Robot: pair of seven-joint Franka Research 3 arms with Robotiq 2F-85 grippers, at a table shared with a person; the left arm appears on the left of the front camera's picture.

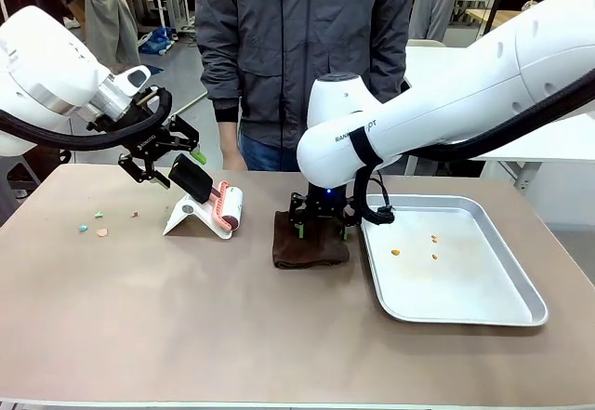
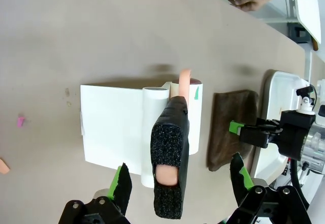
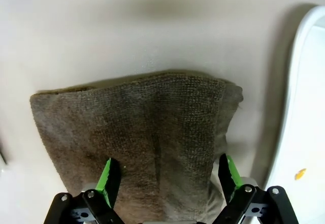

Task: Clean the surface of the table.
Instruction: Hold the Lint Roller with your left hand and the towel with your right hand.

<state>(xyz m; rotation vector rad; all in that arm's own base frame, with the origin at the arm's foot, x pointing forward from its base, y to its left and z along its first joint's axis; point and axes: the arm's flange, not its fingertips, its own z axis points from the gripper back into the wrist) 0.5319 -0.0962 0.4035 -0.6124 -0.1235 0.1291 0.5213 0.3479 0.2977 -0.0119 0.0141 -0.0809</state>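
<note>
Tan-brown and matte, the tabletop [image 1: 186,336] spans the front view. Its long axis runs left to right, one long edge toward the robot and the other toward the person standing at the far side.

Near the middle lies a folded brown cloth [image 1: 310,243], just beside the left rim of a silver tray [image 1: 469,284] that sits toward the right end and holds a few orange crumbs [image 1: 396,252]. Left of the cloth, a cleaning tool with a black foam-wrapped handle [image 1: 192,180] leans on a white stand [image 1: 191,215]. Small coloured scraps [image 1: 100,231] are scattered toward the left end.

The right gripper [image 1: 323,231] is down at the cloth with its jaws wide, one green pad toward each side of the fold. Whether the tips press into the cloth I cannot tell. The left gripper [image 1: 169,166] hangs over the tool with its jaws equally wide, straddling the handle without touching it.

Several things could go wrong from here:
- **Cloth:** a pinch may catch only the top layer, so the cloth unfolds and trails.
- **Tray:** the cloth is so close to the tray that a wipe to the right could shove the tray or catch its rim.
- **Tool:** an off-centre close on the handle could tip the tool or drag its light stand.
- **Scraps:** a careless sweep could push them over the left edge.
- **Arms:** both work near the middle, so they could crowd each other.
</note>
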